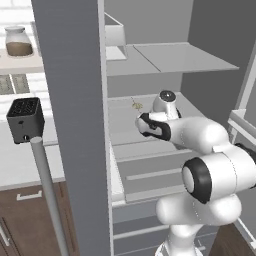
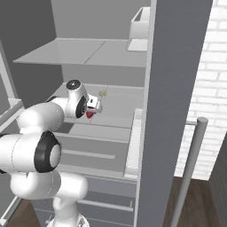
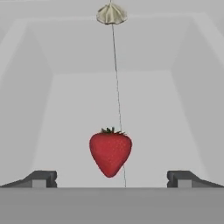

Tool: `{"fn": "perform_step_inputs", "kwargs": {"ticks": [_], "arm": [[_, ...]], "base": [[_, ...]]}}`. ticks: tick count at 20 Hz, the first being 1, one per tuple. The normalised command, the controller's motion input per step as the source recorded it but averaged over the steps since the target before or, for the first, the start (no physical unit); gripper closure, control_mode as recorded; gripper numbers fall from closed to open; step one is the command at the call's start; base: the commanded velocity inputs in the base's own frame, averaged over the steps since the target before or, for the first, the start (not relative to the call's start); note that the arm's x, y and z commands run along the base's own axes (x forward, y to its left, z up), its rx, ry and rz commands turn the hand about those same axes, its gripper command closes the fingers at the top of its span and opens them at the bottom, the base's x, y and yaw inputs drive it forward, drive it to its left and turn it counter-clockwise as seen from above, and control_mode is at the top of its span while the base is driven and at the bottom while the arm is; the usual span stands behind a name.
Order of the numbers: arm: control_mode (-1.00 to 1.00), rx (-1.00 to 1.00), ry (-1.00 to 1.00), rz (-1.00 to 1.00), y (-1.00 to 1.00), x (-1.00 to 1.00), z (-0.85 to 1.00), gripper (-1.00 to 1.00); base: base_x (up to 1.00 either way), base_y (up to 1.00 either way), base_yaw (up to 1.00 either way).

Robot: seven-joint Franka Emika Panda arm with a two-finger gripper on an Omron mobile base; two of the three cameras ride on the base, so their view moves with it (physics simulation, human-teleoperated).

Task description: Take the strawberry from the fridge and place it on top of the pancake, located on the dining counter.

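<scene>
Red strawberry [image 3: 110,151] lies on a grey shelf inside the open fridge [image 2: 177,88].

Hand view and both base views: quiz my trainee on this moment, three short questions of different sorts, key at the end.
1. True or false: the gripper is shut on the strawberry.
2. Where does the strawberry lie? A) fridge shelf B) drawer C) floor
3. Fill in: beyond the strawberry lies a pale ___ speck on a thin seam line.

Key: 1 false, the jaws stand open either side of it; 2 A; 3 yellowish.
</scene>
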Motion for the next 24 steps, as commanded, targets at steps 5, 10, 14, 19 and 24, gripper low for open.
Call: {"fn": "perform_step_inputs", "kwargs": {"ticks": [5, 10, 14, 19, 24], "arm": [[-1.0, 0.0, 0.08, 0.0, 0.0, 0.11, -0.28, -1.0], [-1.0, 0.0, 0.03, 0.0, 0.0, 0.15, -0.21, -1.0], [-1.0, 0.0, 0.0, 0.0, 0.0, 0.23, -0.13, -1.0], [-1.0, 0.0, 0.02, 0.0, 0.0, 0.14, -0.15, -1.0], [-1.0, 0.0, 0.05, 0.0, 0.0, 0.07, -0.08, 1.0]], "base": [[0.0, 0.0, 0.0], [0.0, 0.0, 0.0], [0.0, 0.0, 0.0], [0.0, 0.0, 0.0], [0.0, 0.0, 0.0]]}}
